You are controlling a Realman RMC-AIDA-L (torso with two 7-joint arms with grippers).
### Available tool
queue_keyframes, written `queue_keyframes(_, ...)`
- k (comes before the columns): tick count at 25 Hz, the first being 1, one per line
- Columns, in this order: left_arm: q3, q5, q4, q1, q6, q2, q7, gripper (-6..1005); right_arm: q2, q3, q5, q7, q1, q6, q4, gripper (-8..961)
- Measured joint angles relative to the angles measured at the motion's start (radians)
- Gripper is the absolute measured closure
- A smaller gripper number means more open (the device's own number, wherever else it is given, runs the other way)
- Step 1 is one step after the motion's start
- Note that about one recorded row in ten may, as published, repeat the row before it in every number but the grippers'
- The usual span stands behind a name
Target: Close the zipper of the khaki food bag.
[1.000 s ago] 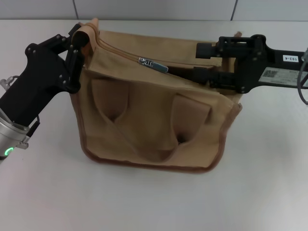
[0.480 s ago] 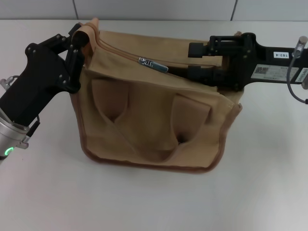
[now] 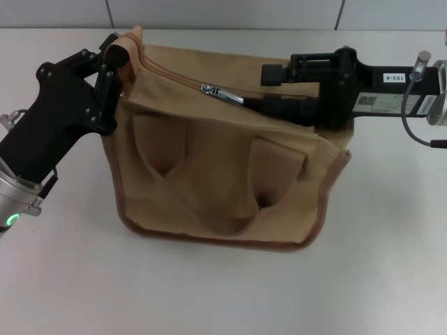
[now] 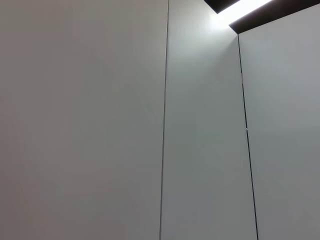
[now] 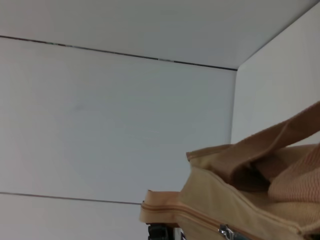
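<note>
Canvas of the khaki food bag, mid-table, looks soft. Left gripper is clamped on its far-left corner; right gripper, fingers apart, nears the zipper pull tab, the likeliest hold.

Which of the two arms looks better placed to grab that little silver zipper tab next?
Probably the right. The right gripper lies beside the zipper pull on the khaki food bag, while the left gripper pinches the bag's far corner.
</note>
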Motion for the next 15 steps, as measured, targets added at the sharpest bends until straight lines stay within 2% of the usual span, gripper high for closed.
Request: queue_keyframes(15, 0.0, 0.0, 0.0, 0.0, 0.0, 0.0, 0.0, 978, 0.001, 0.0, -0.025, -0.001, 0.004, 0.017, 0.008, 390)
